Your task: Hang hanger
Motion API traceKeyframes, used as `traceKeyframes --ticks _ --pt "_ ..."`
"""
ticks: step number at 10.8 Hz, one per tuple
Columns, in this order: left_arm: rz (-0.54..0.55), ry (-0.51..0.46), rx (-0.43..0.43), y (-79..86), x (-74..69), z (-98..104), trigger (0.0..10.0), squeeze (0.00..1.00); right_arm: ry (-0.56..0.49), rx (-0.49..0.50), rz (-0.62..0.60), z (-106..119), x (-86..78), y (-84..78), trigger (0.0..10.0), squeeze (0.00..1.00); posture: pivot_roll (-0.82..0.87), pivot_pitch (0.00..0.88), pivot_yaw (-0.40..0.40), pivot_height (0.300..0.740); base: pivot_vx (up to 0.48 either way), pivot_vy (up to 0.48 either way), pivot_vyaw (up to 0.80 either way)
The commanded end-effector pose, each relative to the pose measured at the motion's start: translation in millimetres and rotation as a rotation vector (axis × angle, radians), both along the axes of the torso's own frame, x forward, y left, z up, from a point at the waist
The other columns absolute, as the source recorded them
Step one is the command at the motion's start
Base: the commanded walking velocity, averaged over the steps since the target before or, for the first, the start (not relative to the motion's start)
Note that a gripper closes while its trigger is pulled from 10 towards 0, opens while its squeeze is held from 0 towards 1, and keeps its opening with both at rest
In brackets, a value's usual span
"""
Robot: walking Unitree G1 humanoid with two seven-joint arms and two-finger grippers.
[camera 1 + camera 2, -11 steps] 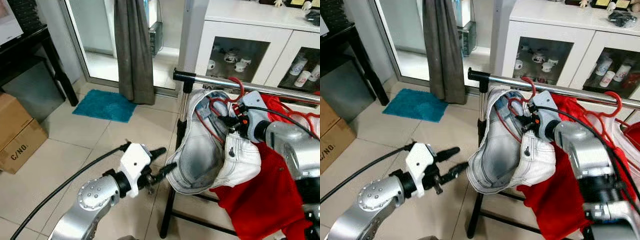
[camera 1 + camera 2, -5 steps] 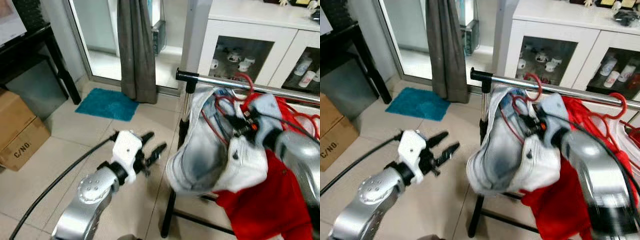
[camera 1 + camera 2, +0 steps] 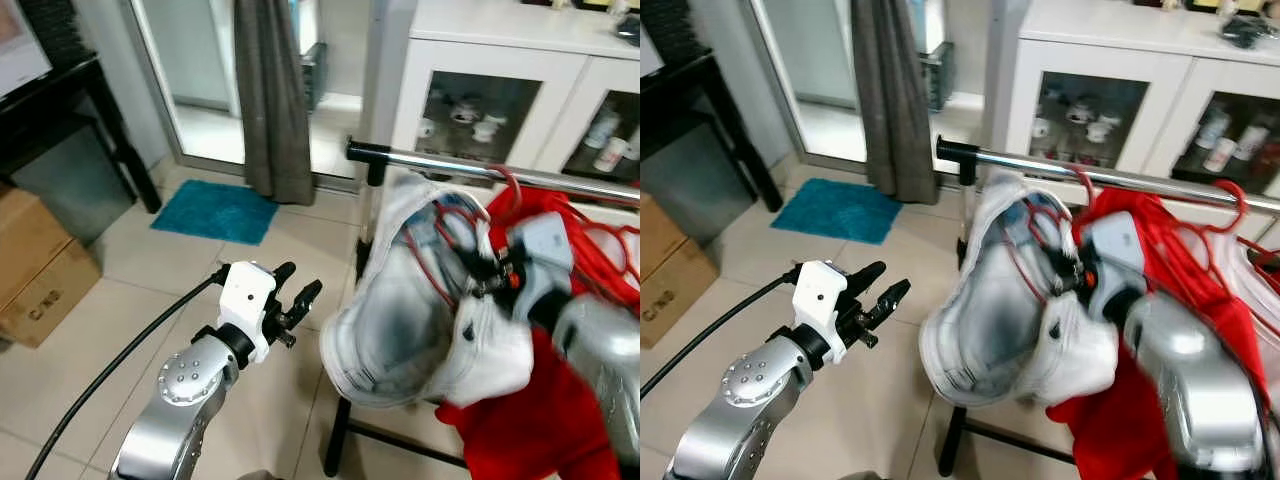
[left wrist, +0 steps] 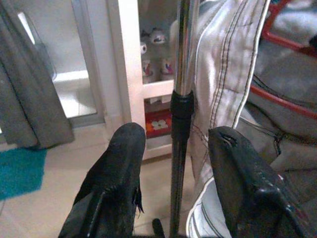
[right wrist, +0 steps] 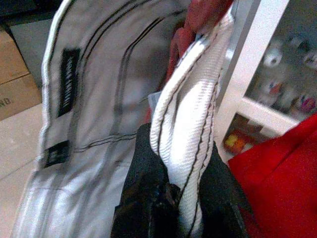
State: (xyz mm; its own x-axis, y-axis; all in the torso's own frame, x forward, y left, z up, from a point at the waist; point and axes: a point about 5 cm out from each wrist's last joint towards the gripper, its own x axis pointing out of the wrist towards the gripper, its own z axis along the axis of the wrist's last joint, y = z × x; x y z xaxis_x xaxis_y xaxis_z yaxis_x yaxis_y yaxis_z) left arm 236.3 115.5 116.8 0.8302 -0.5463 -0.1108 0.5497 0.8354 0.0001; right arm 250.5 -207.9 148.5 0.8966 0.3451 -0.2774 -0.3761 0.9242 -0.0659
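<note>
Right gripper [image 5: 181, 198] clamped on floppy white jeans [image 3: 990, 330] carried by red hanger [image 3: 1040, 225], likely stiff; left gripper [image 3: 300, 296] apart, idle. Grip hanger's hook.

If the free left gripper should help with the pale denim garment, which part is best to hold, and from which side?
Probably the thick lower hem of the pale denim garment, approached from the robot's left. That edge bulges toward the open left gripper, while the right gripper already pinches a seamed edge higher up near the red hanger. The rail and the stand's upright pole crowd the upper part.
</note>
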Motion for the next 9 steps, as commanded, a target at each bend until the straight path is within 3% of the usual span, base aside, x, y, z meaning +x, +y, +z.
traceKeyframes --ticks 1,4,5,7,8,9 --pt "0.003 0.050 -0.054 2.4 -0.6 -2.4 10.0 0.00 -0.075 0.005 -0.030 7.5 -2.3 1.7 0.0 0.00 -0.08 0.000 0.056 0.740 0.000 0.000 0.00" --pt "-0.051 0.082 0.026 0.9 -9.9 -14.2 10.0 0.00 -0.039 0.010 -0.077 -10.9 -10.0 8.0 0.0 0.00 -0.08 0.000 0.053 0.740 0.000 0.000 0.00" --pt "0.002 0.064 0.024 2.2 -8.5 -15.6 10.0 0.00 0.001 0.008 -0.088 -21.6 -14.2 16.5 0.0 0.00 -0.08 0.000 0.044 0.740 0.000 0.000 0.00" --pt "-0.011 0.071 0.047 0.9 -7.0 -16.5 10.0 0.00 0.085 -0.097 0.052 -32.8 -21.0 19.3 0.0 0.00 -0.09 0.000 0.036 0.740 0.000 0.000 0.00" --pt "-0.109 0.096 0.112 -0.6 -12.2 -20.8 10.0 0.00 0.128 -0.169 0.145 -37.5 -25.2 16.9 0.0 0.00 -0.09 0.000 0.042 0.740 0.000 0.000 0.00" --pt "-0.178 0.111 0.141 -2.7 -16.9 -23.1 10.0 0.00 0.125 -0.147 0.190 -33.4 -26.1 19.6 0.0 0.00 -0.09 0.006 0.044 0.740 0.000 0.000 0.00"
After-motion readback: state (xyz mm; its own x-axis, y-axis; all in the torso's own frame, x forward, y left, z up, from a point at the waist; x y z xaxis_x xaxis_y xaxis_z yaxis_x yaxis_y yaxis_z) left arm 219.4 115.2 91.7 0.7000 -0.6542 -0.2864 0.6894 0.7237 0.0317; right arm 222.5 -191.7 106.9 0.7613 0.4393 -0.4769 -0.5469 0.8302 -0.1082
